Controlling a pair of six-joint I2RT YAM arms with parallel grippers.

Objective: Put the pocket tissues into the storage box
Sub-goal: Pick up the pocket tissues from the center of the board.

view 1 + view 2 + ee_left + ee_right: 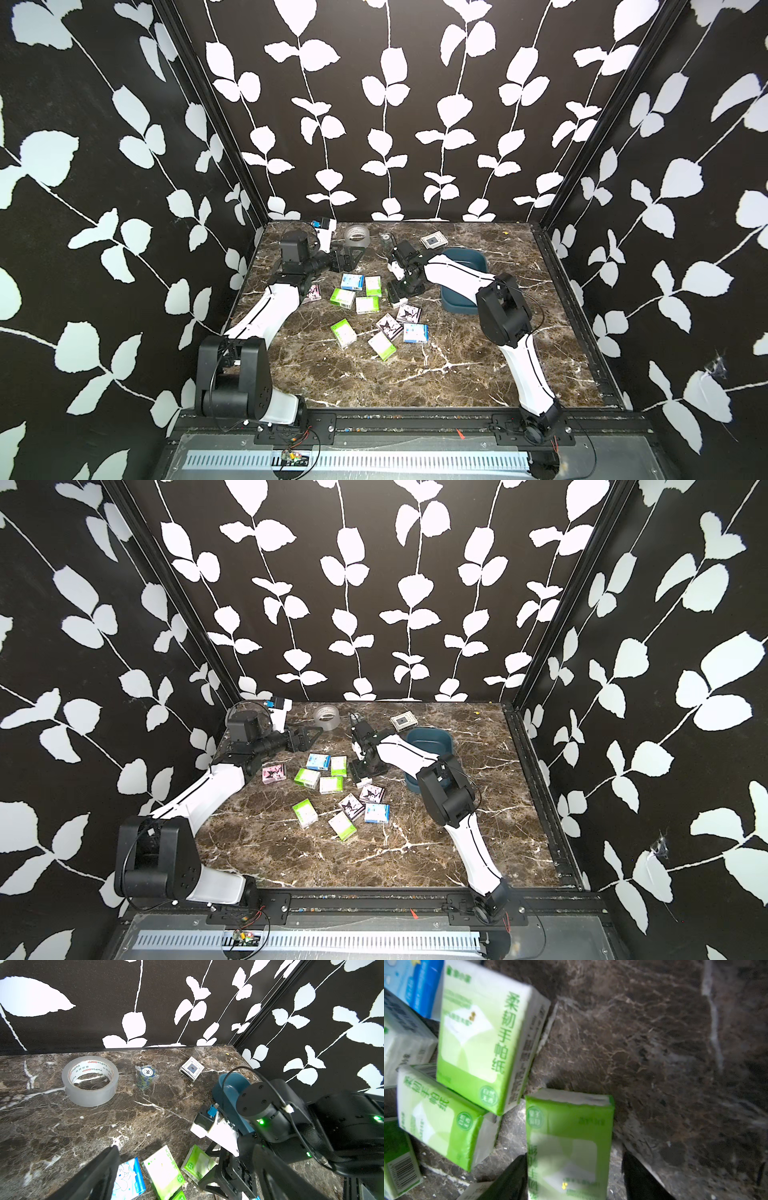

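Right gripper straddles a green pack!
Its fingers sit either side of the pack's short width, not yet pinching, with the long axis running between them. The storage box waits just to the right. The left gripper gapes wide, empty, far-left.

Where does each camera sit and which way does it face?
Top views: high in front, looking down toward the back wall; the left claw and right claw show.
Left wrist: on the left arm, facing the tape roll and blue box; both own fingers show.
Right wrist: on the right arm, looking down at a green tissue pack between its fingers.
Shared: left wrist and both top views show the tape roll and blue box.
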